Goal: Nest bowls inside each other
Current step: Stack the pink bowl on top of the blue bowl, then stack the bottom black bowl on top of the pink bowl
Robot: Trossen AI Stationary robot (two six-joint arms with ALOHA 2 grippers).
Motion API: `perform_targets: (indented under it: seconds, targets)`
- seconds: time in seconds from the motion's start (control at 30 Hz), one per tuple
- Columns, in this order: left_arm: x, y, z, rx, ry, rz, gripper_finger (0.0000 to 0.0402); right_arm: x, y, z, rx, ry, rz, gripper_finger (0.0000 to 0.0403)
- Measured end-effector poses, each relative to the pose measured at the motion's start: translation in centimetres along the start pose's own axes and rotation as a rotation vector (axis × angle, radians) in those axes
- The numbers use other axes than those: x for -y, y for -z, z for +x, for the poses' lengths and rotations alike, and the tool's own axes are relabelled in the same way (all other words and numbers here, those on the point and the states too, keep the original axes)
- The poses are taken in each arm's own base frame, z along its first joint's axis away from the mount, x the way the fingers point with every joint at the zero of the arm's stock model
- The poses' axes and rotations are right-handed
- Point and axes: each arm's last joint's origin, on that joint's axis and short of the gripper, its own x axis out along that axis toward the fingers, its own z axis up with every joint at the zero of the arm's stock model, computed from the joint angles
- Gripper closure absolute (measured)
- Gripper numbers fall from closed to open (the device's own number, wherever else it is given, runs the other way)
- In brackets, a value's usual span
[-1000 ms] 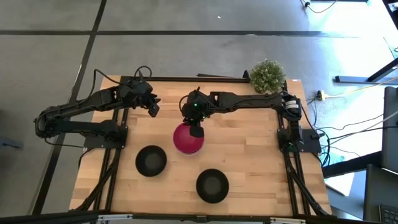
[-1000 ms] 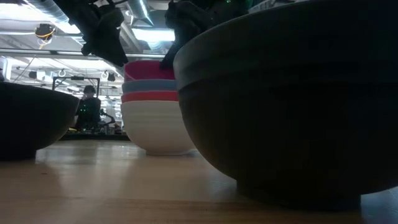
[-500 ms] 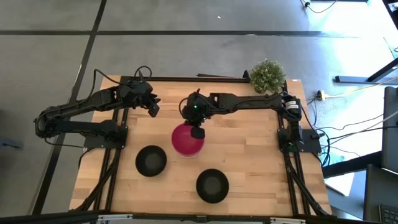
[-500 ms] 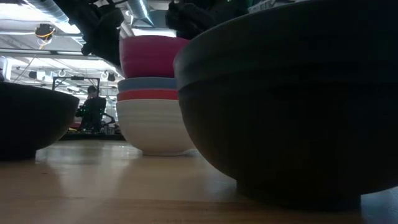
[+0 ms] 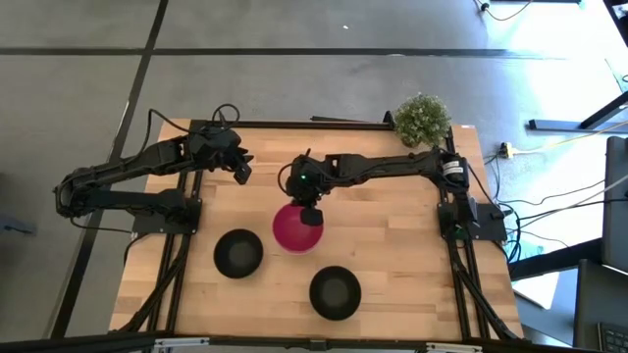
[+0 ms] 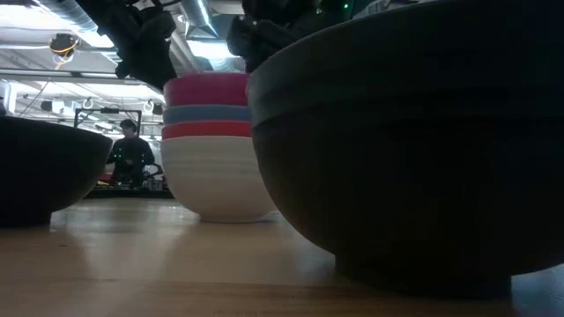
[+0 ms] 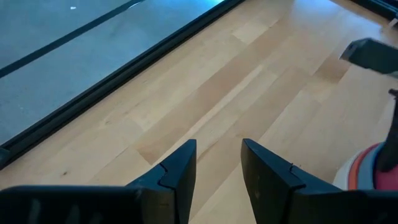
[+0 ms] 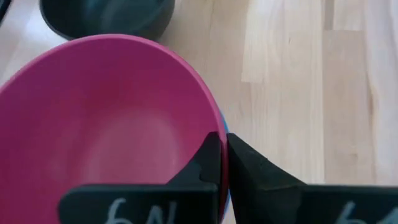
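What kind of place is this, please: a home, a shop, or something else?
Probably a robotics lab or workshop. A wooden table stands on a bare grey floor with loose cables, and the low view shows a big hall with ceiling ducts and a person at work.

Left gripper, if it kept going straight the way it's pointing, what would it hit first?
Most likely bare table. The left gripper, fingers open, points down at empty wood; the bowl stack sits off to one side.

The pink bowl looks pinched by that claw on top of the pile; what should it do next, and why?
Probably open the right gripper and lift away. Its fingers pinch the magenta-pink bowl's rim, and in the low view that bowl already sits nested in the blue bowl, atop the red and white ones.
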Motion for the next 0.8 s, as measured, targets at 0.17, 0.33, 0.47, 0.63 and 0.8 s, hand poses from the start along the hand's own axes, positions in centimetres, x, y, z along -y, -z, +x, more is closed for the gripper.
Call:
perform_targets:
  seconds: [0.17,0.33,0.47,0.63,0.8]
  targets:
    - [0.0,0.0,0.0,0.000,0.000,0.000,0.0280,0.1,0.2,0.8,-0.003,-0.012,0.000,0.0377]
    - [0.0,0.0,0.0,0.000,0.000,-0.001,0.0280,0.1,-0.5,0.5,0.060,0.001,-0.003,0.0297]
    - [0.0,0.0,0.0,0.000,0.000,-0.001,0.0280,0.1,-1.2,-0.2,0.075,0.005,-0.007,0.0238]
    - [0.0,0.0,0.0,0.000,0.000,0.000,0.0280,-1.0,-1.6,-1.1,0.043,-0.010,0.022,0.0196]
    - [0.0,0.0,0.0,0.000,0.000,0.000,0.0280,-4.2,-0.7,-1.7,-0.132,-0.064,0.021,0.0194]
